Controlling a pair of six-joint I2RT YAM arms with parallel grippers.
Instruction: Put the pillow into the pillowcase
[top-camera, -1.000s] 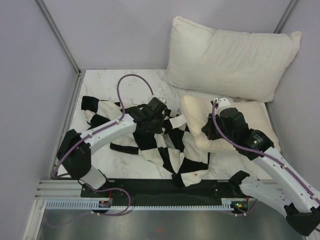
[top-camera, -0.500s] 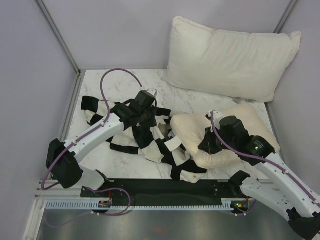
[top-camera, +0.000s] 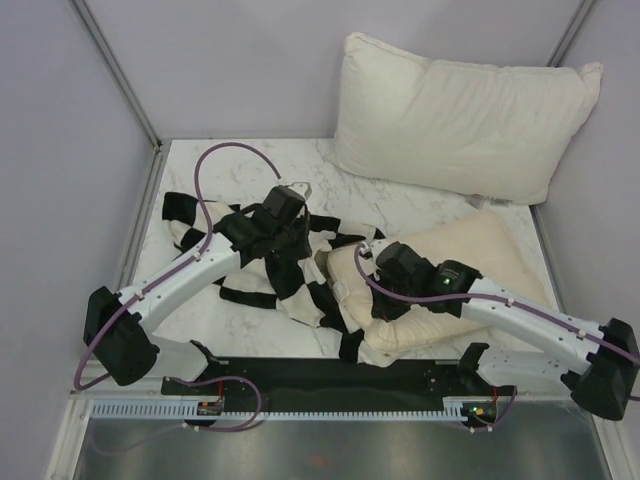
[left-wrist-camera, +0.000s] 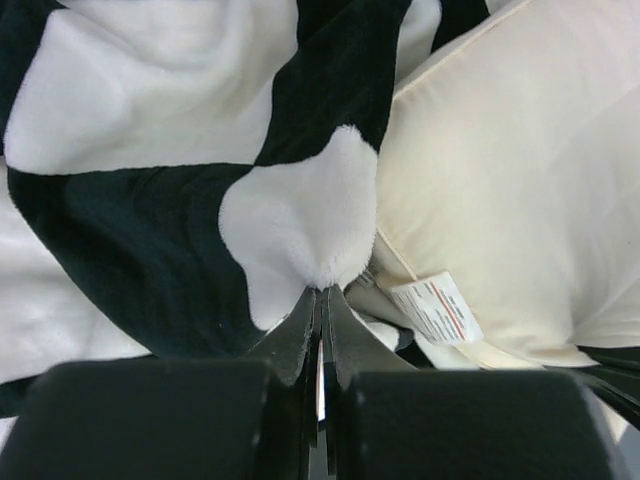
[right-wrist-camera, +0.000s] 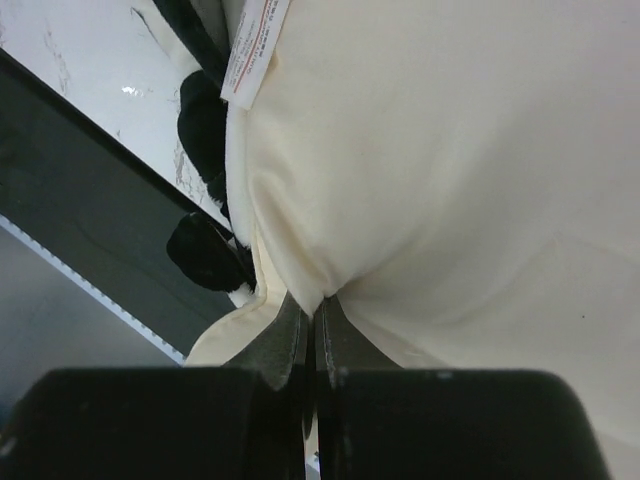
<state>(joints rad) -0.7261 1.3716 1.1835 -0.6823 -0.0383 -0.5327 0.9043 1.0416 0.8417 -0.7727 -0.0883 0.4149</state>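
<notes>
Ahead of me a big, puffy white pillow (top-camera: 465, 115) leans against the pale grey back wall (top-camera: 230, 60) at the far right corner of the white marbled surface (top-camera: 215, 170), a metal post (top-camera: 115, 72) slants up at the far left, and a black plate (top-camera: 330, 375) and a white slotted rail (top-camera: 300, 408) line the near edge.

Far right blocked by big white pillow (top-camera: 460, 115); pillowcase (top-camera: 300, 292) heaped mid-table; bare table (top-camera: 240, 180) far left.

Bright, even, diffuse light, faint shadows; crisp top view, wrist views slightly soft up close.
</notes>
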